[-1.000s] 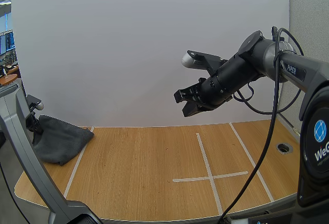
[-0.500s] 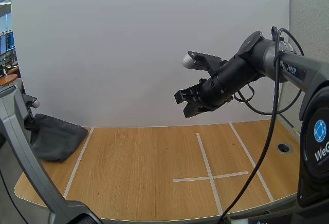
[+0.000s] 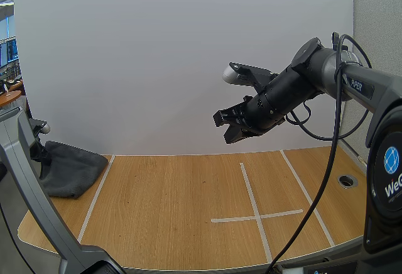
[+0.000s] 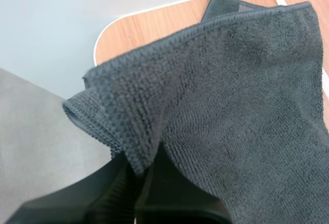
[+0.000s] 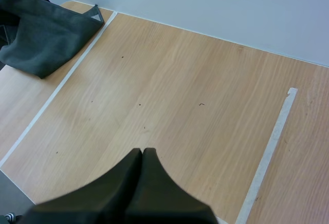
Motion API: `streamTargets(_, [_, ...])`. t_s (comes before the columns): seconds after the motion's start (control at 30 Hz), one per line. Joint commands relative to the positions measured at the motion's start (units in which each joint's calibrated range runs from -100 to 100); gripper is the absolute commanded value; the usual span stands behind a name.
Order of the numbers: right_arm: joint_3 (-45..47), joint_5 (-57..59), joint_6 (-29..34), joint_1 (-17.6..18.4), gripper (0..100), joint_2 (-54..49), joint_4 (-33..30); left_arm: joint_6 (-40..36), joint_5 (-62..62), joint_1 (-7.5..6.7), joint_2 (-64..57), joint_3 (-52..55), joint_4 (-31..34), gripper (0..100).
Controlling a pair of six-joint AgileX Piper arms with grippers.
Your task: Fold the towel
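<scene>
A dark grey towel (image 3: pixel 74 170) lies bunched at the table's far left edge, and I also see it across the table from my right arm (image 5: pixel 45 33). My left gripper (image 3: pixel 39 150) sits at the towel's left side, partly behind its own arm. Close up, my left gripper (image 4: pixel 140 171) is shut on a folded edge of the towel (image 4: pixel 231 95), which drapes away over the wood. My right gripper (image 3: pixel 227 127) hangs high above the middle of the table. Its fingers lie together as one wedge at the right gripper (image 5: pixel 142 154), holding nothing.
White tape lines mark the wooden table (image 3: pixel 176 211): one strip beside the towel (image 3: pixel 94 200) and a cross right of centre (image 3: pixel 254 210). A round cable hole (image 3: pixel 347 180) sits at the far right. A white wall stands behind the table.
The towel's right edge has drawn a little to the left with my left gripper. My right arm has not moved.
</scene>
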Motion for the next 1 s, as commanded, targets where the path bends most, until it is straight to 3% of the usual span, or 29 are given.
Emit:
streamTargets(0.0, [-0.27, 1.04, 0.13, -0.25, 0, -0.68, -0.23, -0.64, 0.18, -1.34, -0.30, 0.06, -2.21, 12])
streamTargets(0.07, [-0.27, 1.04, 0.13, -0.25, 0, -0.68, -0.23, -1.27, 0.18, -1.62, -0.30, 0.06, -2.21, 28])
streamTargets(0.1, [-0.27, 1.04, 0.13, -0.25, 0, -0.68, -0.23, -1.29, 0.18, -1.91, -0.30, 0.06, -2.21, 51])
streamTargets(0.13, [-0.27, 1.04, 0.13, -0.25, 0, -0.68, -0.23, -1.29, 0.18, -1.91, -0.30, 0.06, -2.21, 62])
streamTargets(0.17, [-0.27, 1.04, 0.13, -0.25, 0, -0.68, -0.23, -1.47, 0.18, -2.00, -0.30, 0.06, -2.36, 85])
streamTargets(0.2, [-0.27, 1.04, 0.13, -0.25, 0, -0.68, -0.23, -1.41, 0.18, -2.00, -0.30, 0.06, -2.45, 100])
streamTargets(0.5, [-0.27, 1.04, 0.13, -0.25, 0, -0.68, -0.22, -1.69, 0.18, -1.87, -3.02, 0.06, -2.71, 100])
streamTargets(0.97, [-0.27, 1.04, 0.13, -0.25, 0, -0.68, -0.22, -3.04, 0.18, -1.51, -20.07, 0.06, -6.92, 100])
